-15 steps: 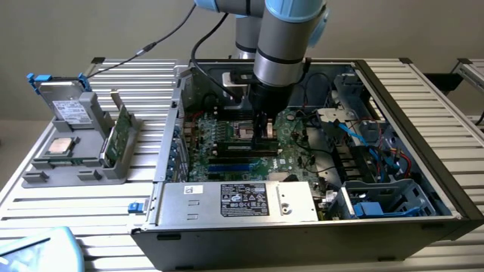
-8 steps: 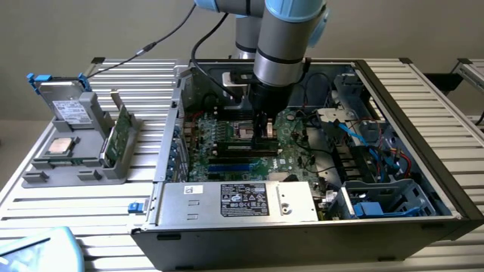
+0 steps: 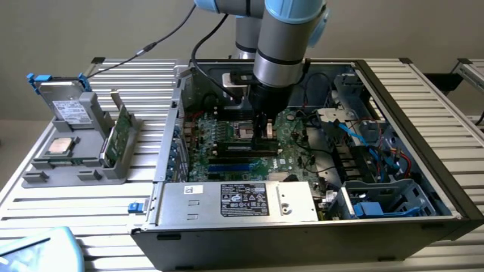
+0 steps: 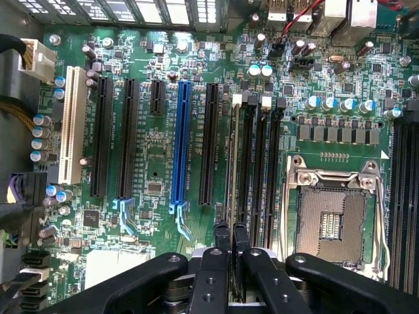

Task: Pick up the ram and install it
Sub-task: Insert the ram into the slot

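Alignment is what decides this step, as we judge it. In the wrist view our gripper (image 4: 231,230) has its jaws drawn narrow and clamped on the ram (image 4: 233,163). We see the ram edge-on as a thin line running away from the fingertips, along the nearest of the black memory slots (image 4: 258,163), between those slots and the long black card slot (image 4: 211,140) beside them. The blue slot (image 4: 181,140) sits further off on that side, and the open processor socket (image 4: 330,219) is on the far side of the memory slots.

In the exterior view the gripper (image 3: 264,133) reaches straight down into the open computer case (image 3: 446,187), low over the motherboard (image 3: 219,141). We cannot tell whether the stick is already in its slot or just above it.

To do this well, we think the stick should sit parallel to the slot along its whole length, with neither end leading. The pale latch (image 4: 237,99) at the far end should be tipped back. We cannot tell whether it is.

Pressure ought to go straight down, evenly, with no sideways lean. A thin board gripped at one spot on its top edge could rock or slip between the pads. The notch must also match the key in the slot, which we cannot make out.
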You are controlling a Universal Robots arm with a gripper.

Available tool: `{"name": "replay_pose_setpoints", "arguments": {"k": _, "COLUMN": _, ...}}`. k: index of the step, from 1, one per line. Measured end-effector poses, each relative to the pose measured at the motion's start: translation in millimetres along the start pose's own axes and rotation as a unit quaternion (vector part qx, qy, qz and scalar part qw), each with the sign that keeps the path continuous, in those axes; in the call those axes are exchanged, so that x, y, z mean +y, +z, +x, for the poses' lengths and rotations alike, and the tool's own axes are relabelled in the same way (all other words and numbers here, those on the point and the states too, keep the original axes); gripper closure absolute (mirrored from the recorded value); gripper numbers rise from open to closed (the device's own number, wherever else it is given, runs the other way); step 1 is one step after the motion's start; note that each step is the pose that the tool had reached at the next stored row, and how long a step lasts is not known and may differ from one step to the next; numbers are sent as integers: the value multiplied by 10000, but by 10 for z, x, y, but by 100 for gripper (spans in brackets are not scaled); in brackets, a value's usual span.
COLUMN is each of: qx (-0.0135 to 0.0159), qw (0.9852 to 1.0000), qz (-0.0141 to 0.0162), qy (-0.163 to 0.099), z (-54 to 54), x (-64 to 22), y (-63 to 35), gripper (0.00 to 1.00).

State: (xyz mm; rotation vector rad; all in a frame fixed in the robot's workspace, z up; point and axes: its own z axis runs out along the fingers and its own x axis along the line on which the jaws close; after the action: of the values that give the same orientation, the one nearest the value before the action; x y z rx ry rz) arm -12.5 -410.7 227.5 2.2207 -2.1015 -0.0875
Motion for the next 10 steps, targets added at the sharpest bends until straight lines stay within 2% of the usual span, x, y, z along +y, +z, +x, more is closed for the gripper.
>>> {"name": "replay_pose_setpoints", "arguments": {"k": 10, "qx": 1, "qw": 10000, "qz": 7, "qy": 1, "z": -7, "x": -2, "y": 12, "gripper": 87}}
